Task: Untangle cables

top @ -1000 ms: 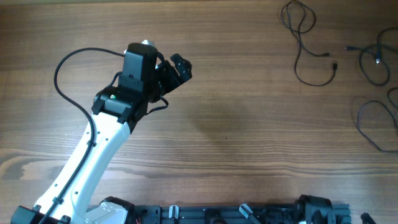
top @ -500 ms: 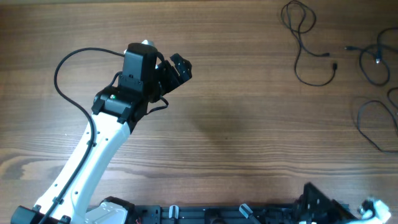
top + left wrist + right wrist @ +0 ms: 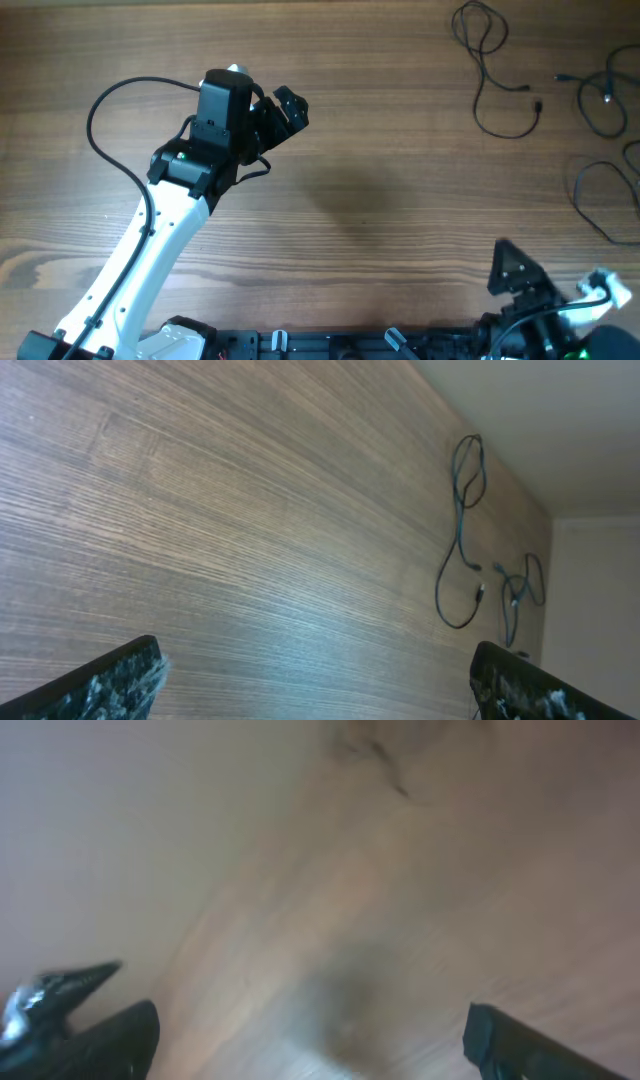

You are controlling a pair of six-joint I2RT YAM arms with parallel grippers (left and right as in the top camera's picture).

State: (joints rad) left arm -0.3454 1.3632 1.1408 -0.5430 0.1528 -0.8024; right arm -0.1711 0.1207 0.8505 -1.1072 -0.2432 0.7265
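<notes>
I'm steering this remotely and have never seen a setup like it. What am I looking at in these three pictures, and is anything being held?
These are two robot arms at a wooden table. The top-down picture shows both. The left arm reaches over the table's left half, and the right arm pokes in at the bottom right edge. The other two pictures come from a camera on each wrist, so the dark shapes in their lower corners are that arm's own jaws. The right wrist picture is blurred and shows little beyond wood. The thin black cables lie in loose loops at the table's upper right, and the left wrist picture shows some of them too. Both pairs of jaws stand open and hold nothing, and neither arm touches a cable.
</notes>
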